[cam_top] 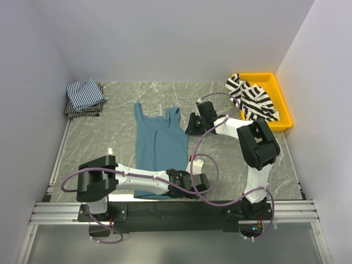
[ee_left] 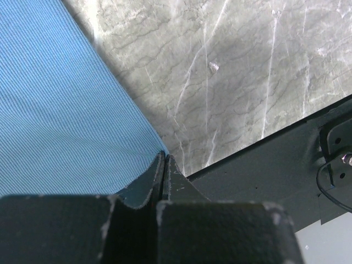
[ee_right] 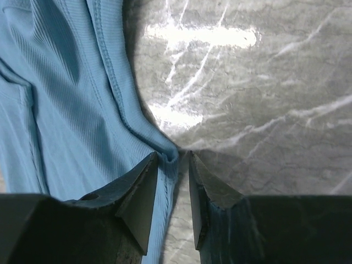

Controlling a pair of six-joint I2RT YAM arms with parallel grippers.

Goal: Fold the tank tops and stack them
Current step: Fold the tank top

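Note:
A teal tank top [cam_top: 159, 146] lies flat on the grey marble table, straps toward the back. My left gripper [cam_top: 202, 183] is at its near right hem corner. In the left wrist view the left gripper [ee_left: 164, 155] is shut, and the teal cloth's [ee_left: 60, 110] edge runs into its tips. My right gripper [cam_top: 191, 125] is at the top's right side below the strap. Its jaws [ee_right: 172, 155] stand open astride the teal hem [ee_right: 171, 155], which lies against the left finger. A black-and-white striped tank top [cam_top: 253, 99] is heaped in the tray. Folded finely striped tops [cam_top: 85, 96] are stacked at the back left.
A yellow plastic tray [cam_top: 283, 113] stands at the back right against the wall. White walls close the table on three sides. The black base rail [ee_left: 264, 165] runs along the near edge, close to my left gripper.

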